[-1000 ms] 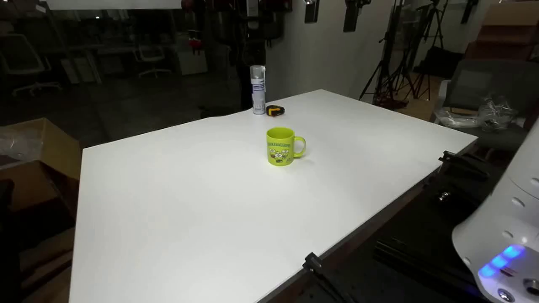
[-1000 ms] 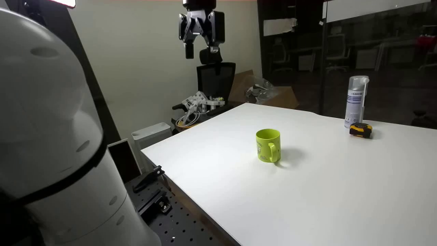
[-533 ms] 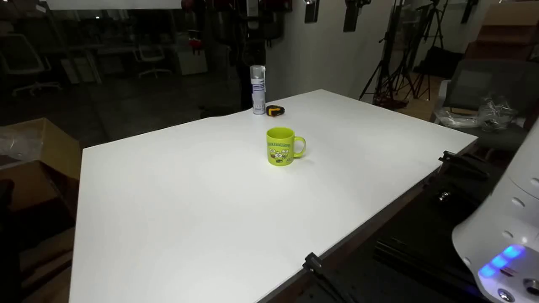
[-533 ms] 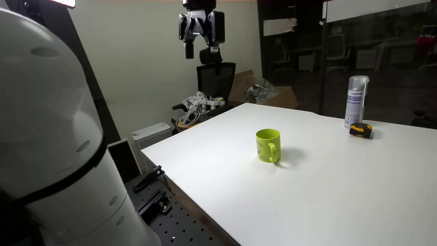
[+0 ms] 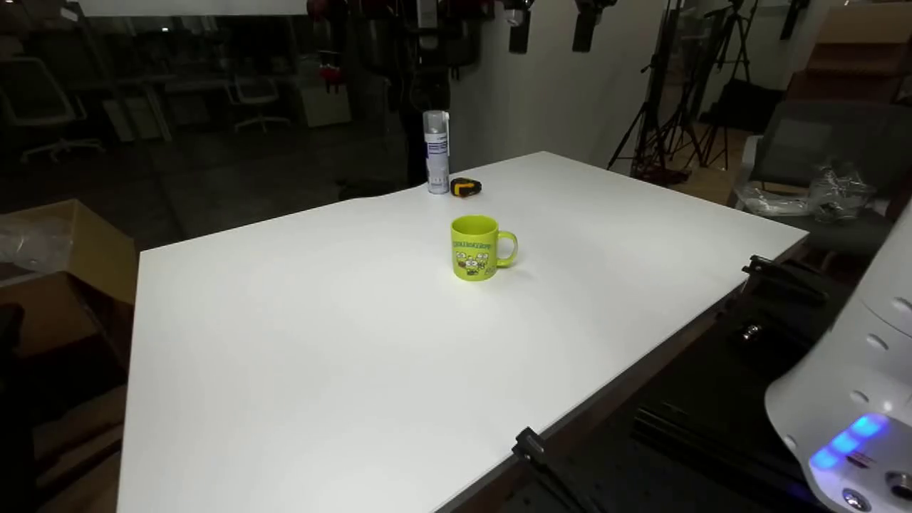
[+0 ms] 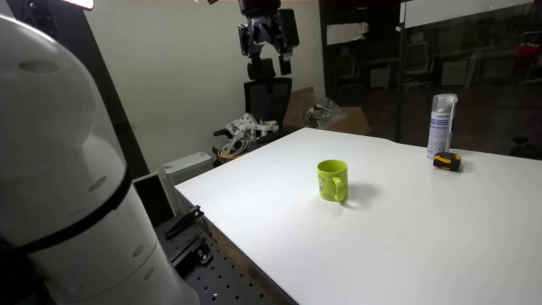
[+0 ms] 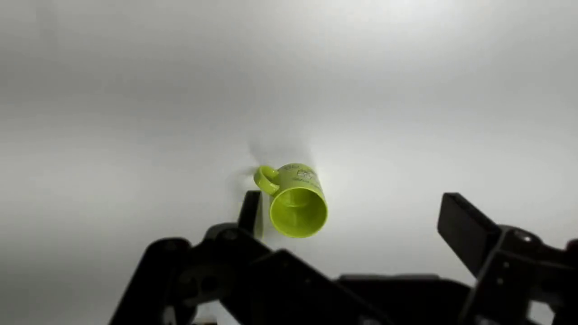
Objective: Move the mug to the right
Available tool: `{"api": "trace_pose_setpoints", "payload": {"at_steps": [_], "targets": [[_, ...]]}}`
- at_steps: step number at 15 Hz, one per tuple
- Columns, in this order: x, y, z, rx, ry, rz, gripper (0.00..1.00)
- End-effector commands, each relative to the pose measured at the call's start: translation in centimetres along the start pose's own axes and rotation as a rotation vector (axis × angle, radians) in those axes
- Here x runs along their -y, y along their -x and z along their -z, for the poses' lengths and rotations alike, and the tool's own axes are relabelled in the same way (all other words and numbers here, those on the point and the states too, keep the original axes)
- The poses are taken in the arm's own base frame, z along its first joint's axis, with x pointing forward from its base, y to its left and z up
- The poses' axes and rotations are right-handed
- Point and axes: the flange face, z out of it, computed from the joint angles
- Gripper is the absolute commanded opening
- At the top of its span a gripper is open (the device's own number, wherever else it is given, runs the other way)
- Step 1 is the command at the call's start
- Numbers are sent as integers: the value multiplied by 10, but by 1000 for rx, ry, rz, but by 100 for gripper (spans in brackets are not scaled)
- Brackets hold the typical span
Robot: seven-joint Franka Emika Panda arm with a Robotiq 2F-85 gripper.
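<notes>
The lime-green mug stands upright on the white table, in both exterior views [image 5: 474, 249] [image 6: 332, 181]. It has printed figures on its side and a side handle. My gripper is high above the table in both exterior views [image 5: 551, 44] [image 6: 270, 66], well apart from the mug. In the wrist view the gripper [image 7: 352, 196] is open and holds nothing. There the mug [image 7: 296, 198] shows below, near the left finger [image 7: 249, 211], with its handle toward the upper left.
A spray can [image 5: 437, 153] and a black-and-yellow tape measure [image 6: 447, 161] stand together at the table's far edge. Black clamps [image 5: 529, 443] sit on the table's near edge. The arm's white base [image 5: 848, 399] stands beside it.
During the last half second my gripper has shifted a little, rightward in an exterior view and slightly leftward in an exterior view. It has stayed open. The mug has not moved.
</notes>
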Motion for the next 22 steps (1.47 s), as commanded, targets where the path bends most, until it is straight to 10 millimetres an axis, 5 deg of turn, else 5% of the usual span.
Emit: {"api": "trace_pose_setpoints", "payload": {"at_steps": [1, 5, 6, 9, 12, 17, 20, 22], "targets": [[-23, -21, -31, -57, 129, -118, 100], [-59, -38, -84, 26, 120, -210, 100], [-51, -27, -65, -2, 135, -169, 100], [-62, -34, -91, 36, 122, -191, 100], [-61, -35, -92, 37, 121, -190, 100], [-90, -70, -122, 28, 132, -191, 100], [-109, -100, -164, 76, 56, -138, 100], [-104, -119, -192, 118, 6, -67, 100]]}}
